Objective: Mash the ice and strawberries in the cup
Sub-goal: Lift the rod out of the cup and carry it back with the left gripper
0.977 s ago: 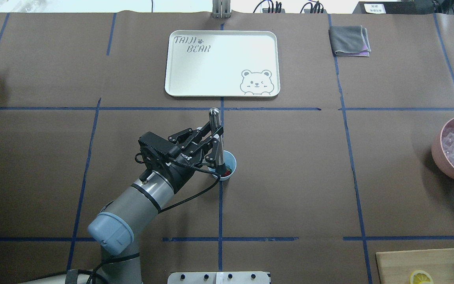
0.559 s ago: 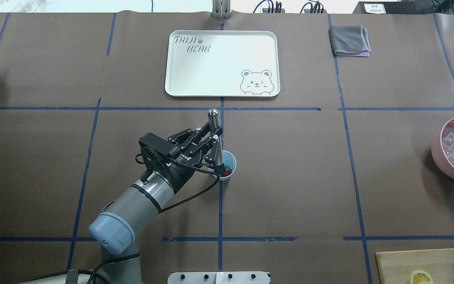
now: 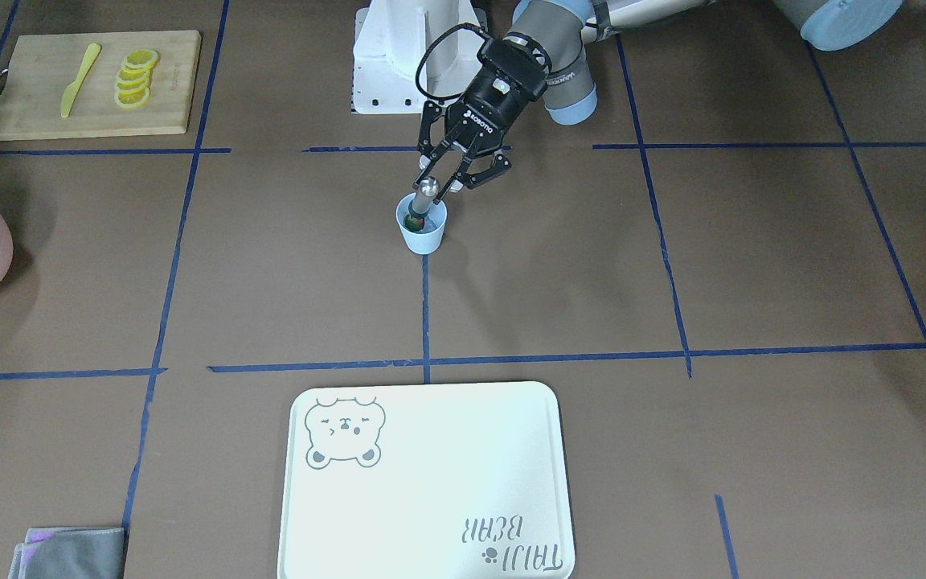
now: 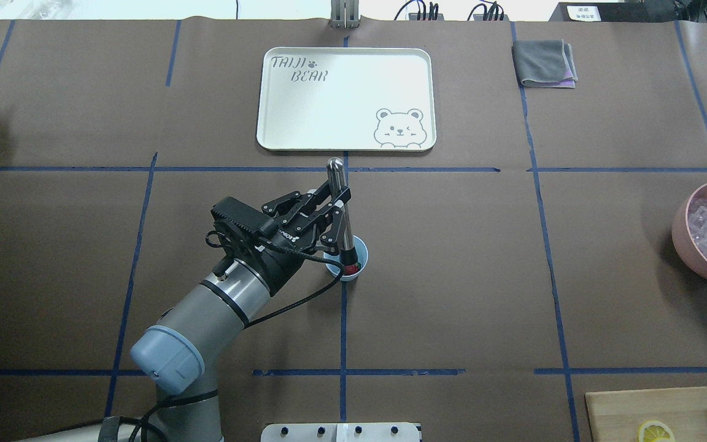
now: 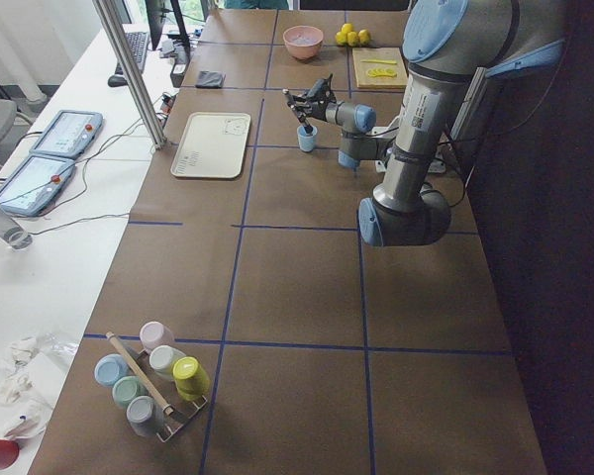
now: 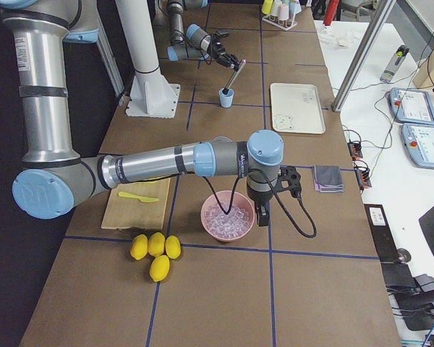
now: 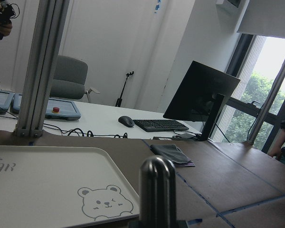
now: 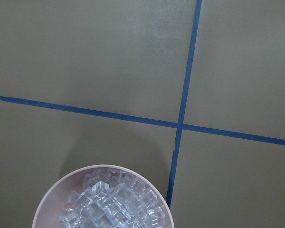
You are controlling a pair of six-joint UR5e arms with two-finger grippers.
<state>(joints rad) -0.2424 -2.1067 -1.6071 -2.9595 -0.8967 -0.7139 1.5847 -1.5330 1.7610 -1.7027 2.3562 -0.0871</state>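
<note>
The pale blue cup (image 4: 358, 250) stands mid-table on a blue tape line, also seen from across the table (image 3: 424, 236). A red strawberry (image 4: 353, 267) lies inside it. My left gripper (image 4: 339, 213) is shut on a metal muddler (image 4: 336, 184), whose lower end is down in the cup. The muddler's round top (image 7: 156, 185) shows at the bottom of the left wrist view. Ice (image 8: 111, 204) fills a pink bowl (image 4: 680, 236); I cannot tell whether any ice is in the cup. My right gripper (image 6: 260, 215) hangs over that bowl; it is open.
A white bear tray (image 4: 261, 98) lies beyond the cup, and a grey cloth (image 4: 544, 61) is at the far right. A cutting board (image 3: 37, 112) carries lemon slices (image 3: 135, 76) and a yellow knife (image 3: 77, 80). Whole lemons (image 6: 155, 249) lie near the bowl.
My left gripper and the muddler have shifted slightly toward the tray, the muddler's top leaning further that way. The cup has stayed in place.
</note>
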